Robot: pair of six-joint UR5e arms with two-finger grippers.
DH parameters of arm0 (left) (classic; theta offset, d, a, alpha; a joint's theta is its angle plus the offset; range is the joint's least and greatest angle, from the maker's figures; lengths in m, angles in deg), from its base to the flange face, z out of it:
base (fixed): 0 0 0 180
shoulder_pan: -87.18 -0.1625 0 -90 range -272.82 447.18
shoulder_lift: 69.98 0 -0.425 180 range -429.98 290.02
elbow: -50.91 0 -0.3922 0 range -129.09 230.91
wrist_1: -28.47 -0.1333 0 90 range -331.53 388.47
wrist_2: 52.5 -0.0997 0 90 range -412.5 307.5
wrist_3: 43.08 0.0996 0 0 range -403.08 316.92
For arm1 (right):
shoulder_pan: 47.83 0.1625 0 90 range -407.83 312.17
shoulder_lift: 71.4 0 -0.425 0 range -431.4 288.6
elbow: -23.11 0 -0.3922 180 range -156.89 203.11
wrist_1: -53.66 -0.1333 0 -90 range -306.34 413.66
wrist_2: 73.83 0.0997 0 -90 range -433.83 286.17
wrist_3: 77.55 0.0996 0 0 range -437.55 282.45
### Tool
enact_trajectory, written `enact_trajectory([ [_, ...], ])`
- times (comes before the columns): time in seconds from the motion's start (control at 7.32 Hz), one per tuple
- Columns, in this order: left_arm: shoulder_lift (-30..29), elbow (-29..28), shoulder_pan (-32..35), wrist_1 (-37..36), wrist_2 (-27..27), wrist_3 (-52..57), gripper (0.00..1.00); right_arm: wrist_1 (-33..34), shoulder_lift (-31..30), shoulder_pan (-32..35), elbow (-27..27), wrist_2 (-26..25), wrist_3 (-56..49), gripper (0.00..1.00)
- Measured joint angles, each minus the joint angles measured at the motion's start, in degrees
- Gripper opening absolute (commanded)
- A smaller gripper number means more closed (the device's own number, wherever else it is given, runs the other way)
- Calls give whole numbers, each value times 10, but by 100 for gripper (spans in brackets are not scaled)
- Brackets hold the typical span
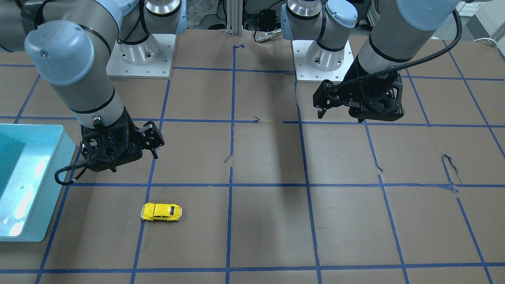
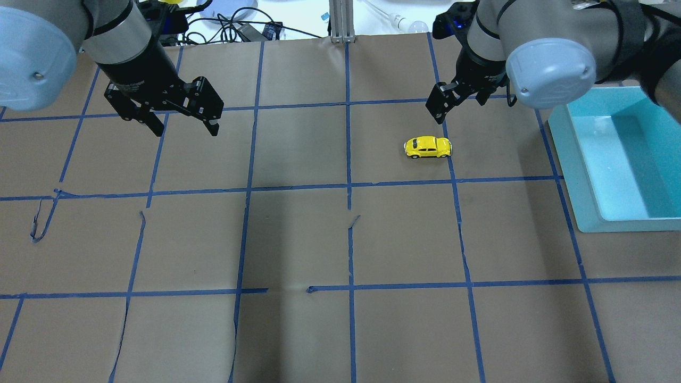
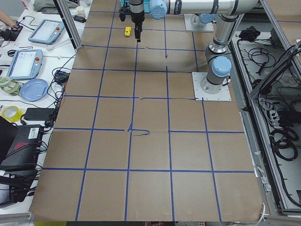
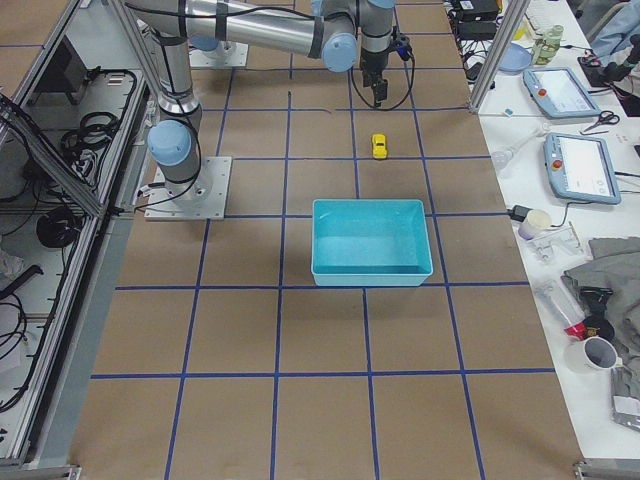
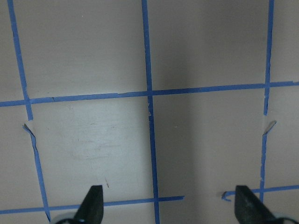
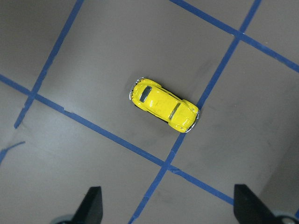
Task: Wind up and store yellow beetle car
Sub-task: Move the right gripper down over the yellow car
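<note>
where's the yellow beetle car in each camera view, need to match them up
Exterior front-facing: yellow beetle car at lower left, right of the teal bin.
Overhead exterior: car right of centre, left of the bin.
Exterior left: car tiny, at the far top.
Exterior right: car at upper middle, beyond the bin.
Left wrist-mounted: not in it.
Right wrist-mounted: car near the centre.
Shared landmark: the blue tape line at one end of the car.

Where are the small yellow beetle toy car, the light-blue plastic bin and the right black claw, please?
Yellow beetle toy car [image 2: 427, 146]: overhead view, its roof.
Light-blue plastic bin [image 2: 612, 170]: overhead view, its bare inside.
Right black claw [image 6: 169, 207]: right wrist view, midway between fingertips.
</note>
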Motion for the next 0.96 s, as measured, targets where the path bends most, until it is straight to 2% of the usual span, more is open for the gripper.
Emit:
enact_trajectory([
  [0.27, 12, 5, -1, 9, -40, 1, 100, 23, 46, 2, -1, 0, -163, 100],
  [0.68, 8, 12, -2, 8, -26, -6, 100, 93, 108, 11, -2, -1, -402, 100],
  [0.96, 7, 21, 0, 8, -22, -7, 100, 148, 151, 16, -2, 0, -488, 100],
])
